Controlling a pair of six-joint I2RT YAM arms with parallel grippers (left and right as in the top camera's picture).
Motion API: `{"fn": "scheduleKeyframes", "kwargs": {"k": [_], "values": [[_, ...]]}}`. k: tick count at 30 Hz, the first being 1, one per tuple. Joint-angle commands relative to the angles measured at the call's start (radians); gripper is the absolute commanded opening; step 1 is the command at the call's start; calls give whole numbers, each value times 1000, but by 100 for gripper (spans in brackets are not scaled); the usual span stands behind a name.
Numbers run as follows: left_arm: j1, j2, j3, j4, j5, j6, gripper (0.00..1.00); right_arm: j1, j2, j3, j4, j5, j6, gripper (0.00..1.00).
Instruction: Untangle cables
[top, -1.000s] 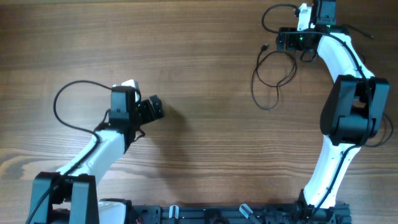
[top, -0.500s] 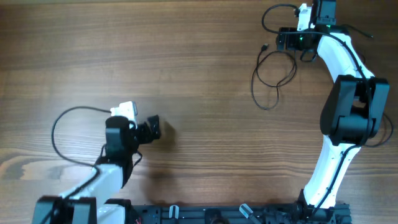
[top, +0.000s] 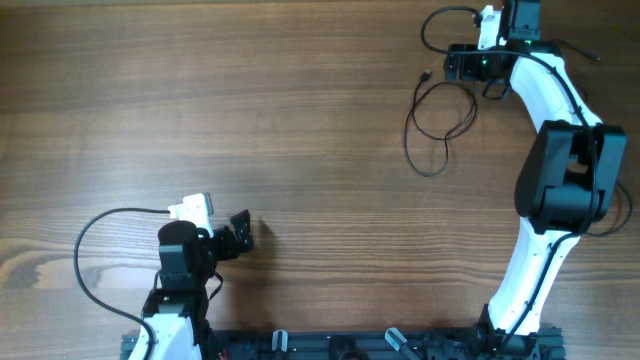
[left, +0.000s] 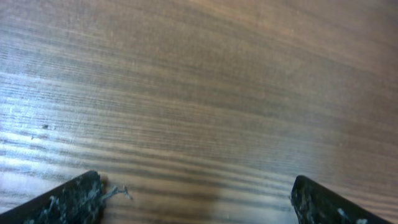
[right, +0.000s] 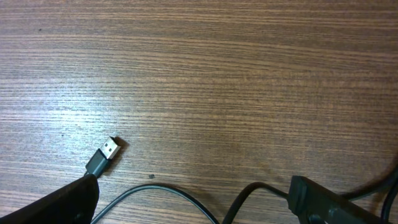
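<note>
White-shelled arms with black joints and black wiring

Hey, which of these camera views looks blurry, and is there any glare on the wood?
Left wrist view: soft all over, the grain of the table smeared, with a pale sheen at lower left and a darker upper right. Right wrist view: sharp, the cable plug crisp, with a mild sheen at left. Overhead view: in focus, brighter at left than at right, no harsh glare.
</note>
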Motion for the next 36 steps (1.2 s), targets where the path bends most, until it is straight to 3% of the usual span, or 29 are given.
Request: {"fn": "scheduleKeyframes", "kwargs": {"k": [1, 4, 13, 19, 25, 36], "values": [[5, -131, -16, -113, -13, 6, 100, 2, 13, -8, 3, -16, 4, 100], [1, -271, -16, -243, -21, 27, 100, 3, 13, -8, 3, -16, 4, 100], [-6, -493, -16, -251, -121, 28, 100, 3, 13, -8, 3, -16, 4, 100], [-6, -682, -16, -251, -121, 181, 100, 3, 13, -8, 3, -16, 4, 100], [-6, -888, -16, -251, -121, 250, 100, 3, 13, -8, 3, -16, 4, 100], [-6, -896, -16, -249, -117, 259, 100, 2, 13, -8, 3, -16, 4, 100]]}}
